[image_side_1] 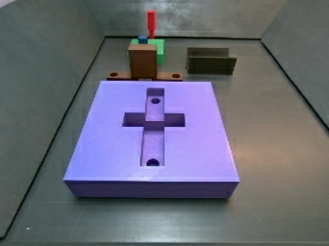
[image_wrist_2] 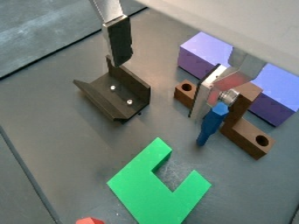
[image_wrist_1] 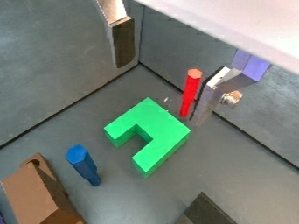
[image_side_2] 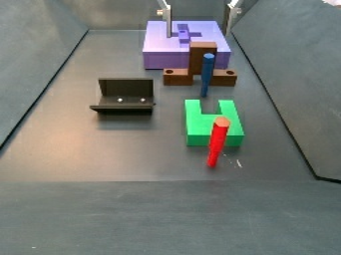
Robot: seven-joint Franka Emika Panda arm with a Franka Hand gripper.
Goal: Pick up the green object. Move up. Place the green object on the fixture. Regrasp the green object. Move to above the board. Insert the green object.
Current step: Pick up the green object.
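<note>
Green object (image_wrist_2: pixel 156 185): smooth matt plastic look, flat even colour, crisp edges. Board (image_side_1: pixel 154 135): matt purple-blue, plastic-like, no gloss. Fixture (image_wrist_2: pixel 114 94): dark, dull finish, two small bright screw heads on its plate. Brown block (image_wrist_2: pixel 239 124): matt, wood-brown tone, smooth faces. Red peg (image_wrist_1: pixel 191 92) and blue peg (image_wrist_1: pixel 83 164): smooth, slight sheen on the faceted sides. Gripper (image_wrist_2: pixel 167 63) above the floor: fingers (image_wrist_2: pixel 118 42) are brushed silver metal plates with dark matt pads. Floor (image_side_2: pixel 120 189): dark grey, faintly mottled, low sheen.
</note>
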